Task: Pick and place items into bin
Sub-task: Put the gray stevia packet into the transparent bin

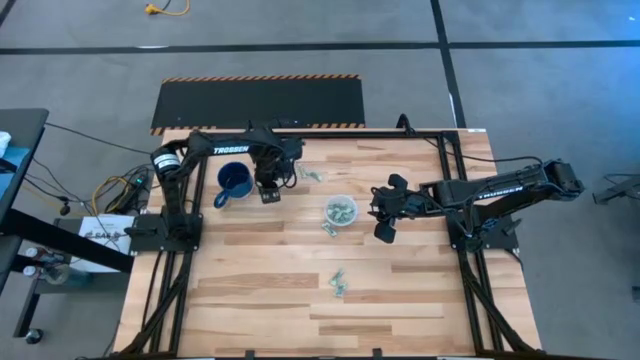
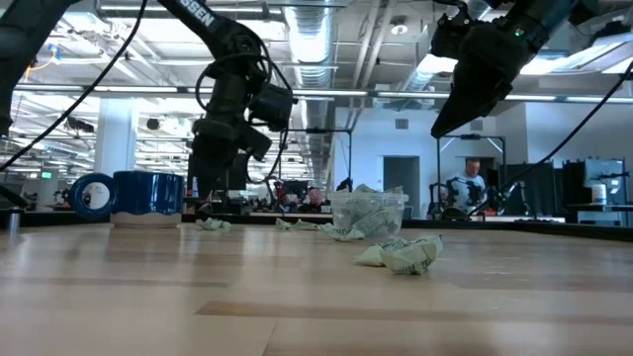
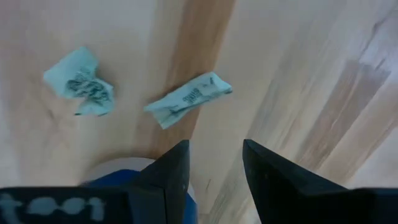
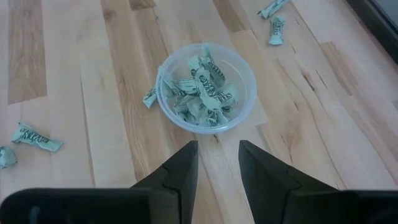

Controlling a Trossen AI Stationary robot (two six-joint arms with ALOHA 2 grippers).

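The clear plastic cup [image 1: 340, 210] stands on the table's middle and holds several pale green-and-white wrapped pieces [image 4: 204, 93]. Loose pieces lie beside the cup [image 1: 328, 230], toward the near edge [image 1: 340, 285] and at the far side [image 1: 310, 175]. My left gripper [image 1: 269, 191] hangs open and empty above the table beside the blue mug [image 1: 233, 182]; two pieces [image 3: 186, 99] lie ahead of its fingers [image 3: 214, 163]. My right gripper [image 1: 379, 212] is open and empty, raised to the right of the cup; the right wrist view shows the cup [image 4: 249, 93] beyond its fingers [image 4: 217, 163].
The dark blue handled mug [image 2: 138, 193] stands at the far left, close to my left gripper. A black mat with striped edges [image 1: 260, 100] lies beyond the table's far edge. Bare wood stretches along the near side of the table [image 1: 260, 300].
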